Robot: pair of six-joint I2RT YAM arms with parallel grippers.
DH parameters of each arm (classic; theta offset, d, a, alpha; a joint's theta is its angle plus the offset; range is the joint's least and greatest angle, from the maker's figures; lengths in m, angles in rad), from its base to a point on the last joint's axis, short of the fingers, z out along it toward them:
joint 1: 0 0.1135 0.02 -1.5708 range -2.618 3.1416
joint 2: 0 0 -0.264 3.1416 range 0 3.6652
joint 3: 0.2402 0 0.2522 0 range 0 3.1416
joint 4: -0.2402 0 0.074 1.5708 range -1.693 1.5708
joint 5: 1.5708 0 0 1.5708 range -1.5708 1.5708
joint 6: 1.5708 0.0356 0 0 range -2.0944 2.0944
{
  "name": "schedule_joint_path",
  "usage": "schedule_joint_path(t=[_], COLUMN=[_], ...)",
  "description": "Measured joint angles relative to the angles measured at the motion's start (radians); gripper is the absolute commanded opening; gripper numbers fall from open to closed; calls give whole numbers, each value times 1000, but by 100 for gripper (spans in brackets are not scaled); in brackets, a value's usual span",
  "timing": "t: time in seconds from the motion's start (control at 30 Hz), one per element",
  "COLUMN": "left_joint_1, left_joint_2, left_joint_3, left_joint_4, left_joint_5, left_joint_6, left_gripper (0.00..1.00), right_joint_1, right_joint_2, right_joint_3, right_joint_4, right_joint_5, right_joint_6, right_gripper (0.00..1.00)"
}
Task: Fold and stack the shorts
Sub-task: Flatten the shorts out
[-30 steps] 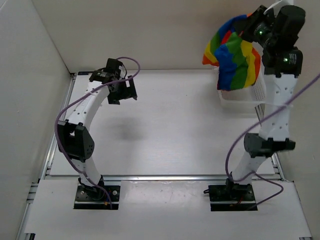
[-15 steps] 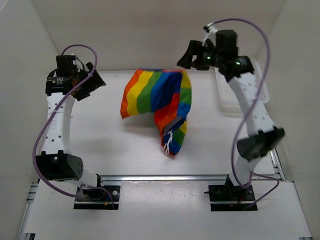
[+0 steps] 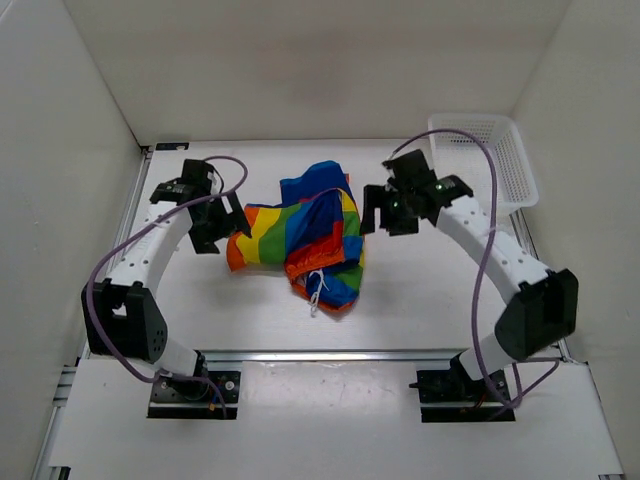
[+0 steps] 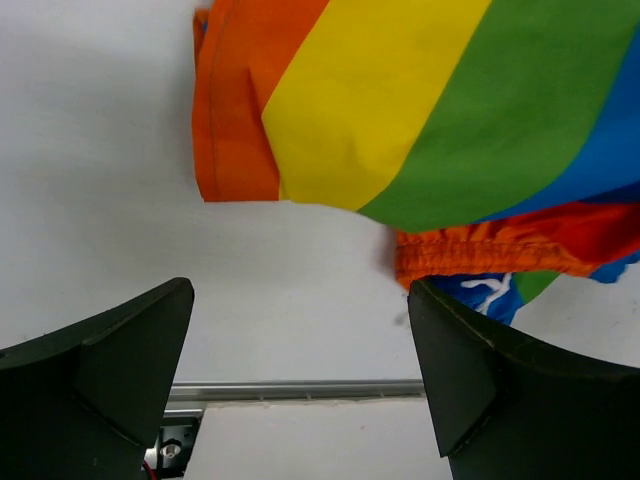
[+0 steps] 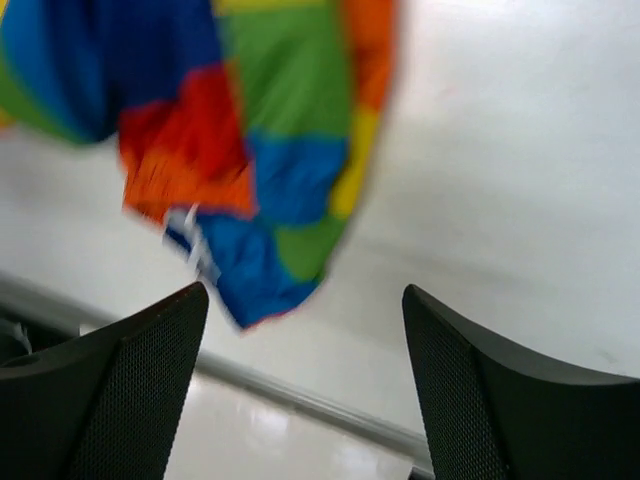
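White desk [image 3: 420, 300], shorts [image 3: 300, 235] crumpled at its centre: soft, light, floppy. Left tool [image 3: 220, 228] and right tool [image 3: 385, 220] both gape empty; best pinch that orange edge.

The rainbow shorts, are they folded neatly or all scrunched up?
Scrunched up. The shorts lie in a bunched heap on the table, stripes running different ways, the drawstring sticking out.

place: robot lab cell | why: my arm bases [image 3: 190, 387] bolted at table [image 3: 420, 300] edge | aluminium rail [image 3: 330, 355] | plain white walls [image 3: 300, 70] all round
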Motion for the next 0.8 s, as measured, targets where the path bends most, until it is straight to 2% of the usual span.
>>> schedule_joint_path(t=[0.07,0.17,0.33,0.4,0.43,0.5,0.53,0.57,0.6,0.67,0.8], left_joint_1=[-10,-14,-14,-13,-13,-13,-14,-15,-16,-18,-17], left_joint_2=[2,19,118,173,201,262,288,312,332,355,357], left_joint_3=[-57,-126,-143,-141,-139,-123,-114,-103,-91,-66,19], left_joint_4=[17,43,112,138,151,166,175,182,183,191,166], left_joint_5=[5,17,16,16,16,17,18,19,22,30,35], left_joint_6=[-21,-45,-55,-53,-51,-50,-52,-51,-54,-42,-41], left_gripper=[100,100,100,100,98,75,62,42,10,10,10], right_joint_1=[88,187,174,154,146,129,121,114,108,99,89], right_joint_2=[-70,-78,60,145,182,248,279,305,325,359,373], right_joint_3=[-74,-140,-119,-76,-55,-19,1,19,36,73,150], right_joint_4=[15,37,69,81,92,111,119,122,124,131,109], right_joint_5=[2,-6,3,9,12,19,20,20,18,11,8], right_joint_6=[11,31,32,29,27,22,18,15,12,16,17], right_gripper=[85,88,89,87,83,71,62,34,20,0,0])
